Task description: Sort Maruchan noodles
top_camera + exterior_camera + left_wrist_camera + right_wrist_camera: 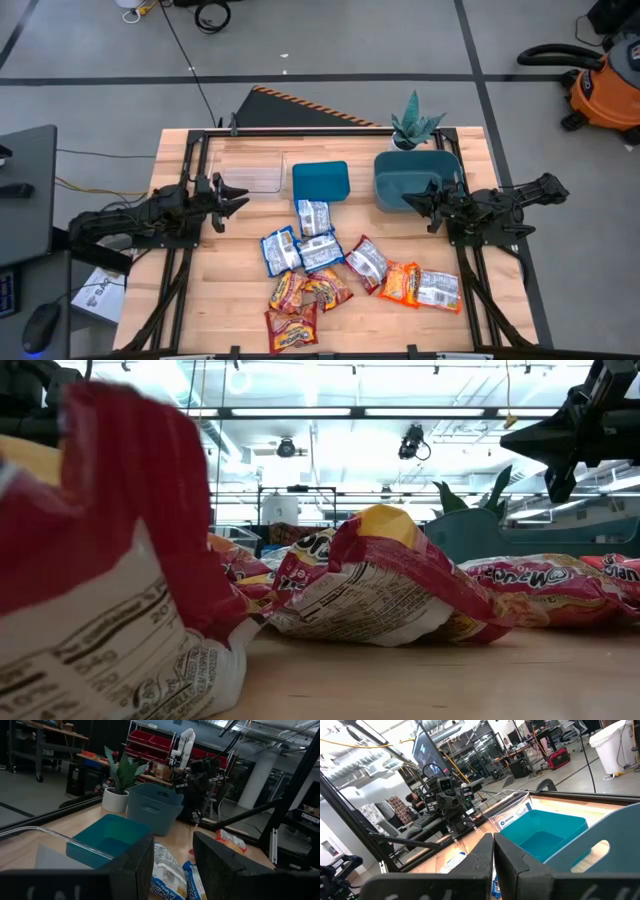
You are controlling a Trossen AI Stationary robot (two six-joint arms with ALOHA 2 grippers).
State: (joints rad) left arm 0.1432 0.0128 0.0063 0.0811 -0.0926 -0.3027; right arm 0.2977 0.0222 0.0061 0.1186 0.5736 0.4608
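Noodles (330,265) untouched; left gripper (238,196) parted, right gripper (413,203) closed, empty

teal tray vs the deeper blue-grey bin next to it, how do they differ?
The teal tray is shallow and low-walled; the blue-grey bin is deep, with tall walls and a handle cutout. The tray is a brighter teal, the bin a duller slate blue. The tray sits mid-table just above the noodle packets; the bin sits beside the right gripper, next to the potted plant. Both look empty and stand upright at the table's far side.
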